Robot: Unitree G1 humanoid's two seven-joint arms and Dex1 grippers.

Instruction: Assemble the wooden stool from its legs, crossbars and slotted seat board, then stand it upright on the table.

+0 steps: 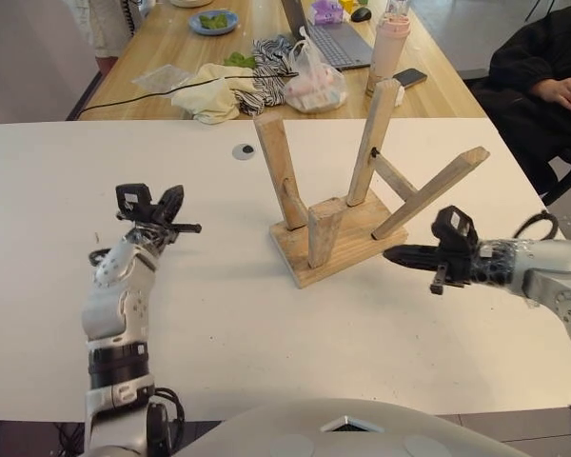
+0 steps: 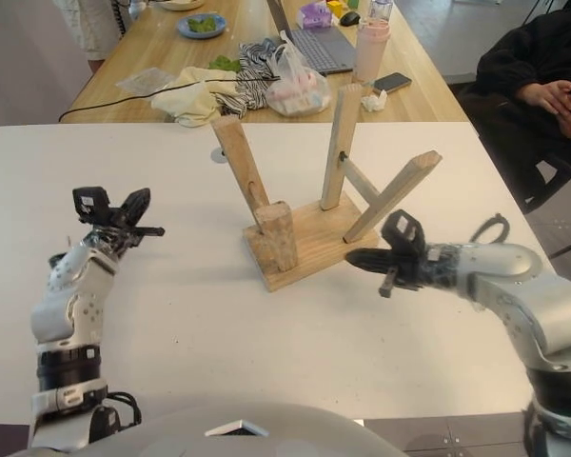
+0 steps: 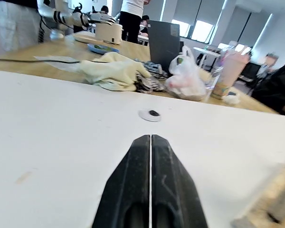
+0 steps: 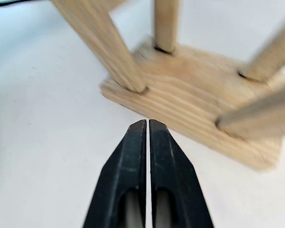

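Pale wooden stool (image 1: 357, 228) lies upside down on the white tabletop (image 1: 219, 333), seat board flat and four legs splayed upward, with open tabletop to its left around the pressed-together left end effector (image 1: 192, 228) and the right end effector (image 1: 392, 253), likewise pressed together, near its right edge.

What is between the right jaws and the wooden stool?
Only bare white table, seen in the right wrist view, between the shut jaws of the right gripper and the upside-down stool's pale wooden seat board.
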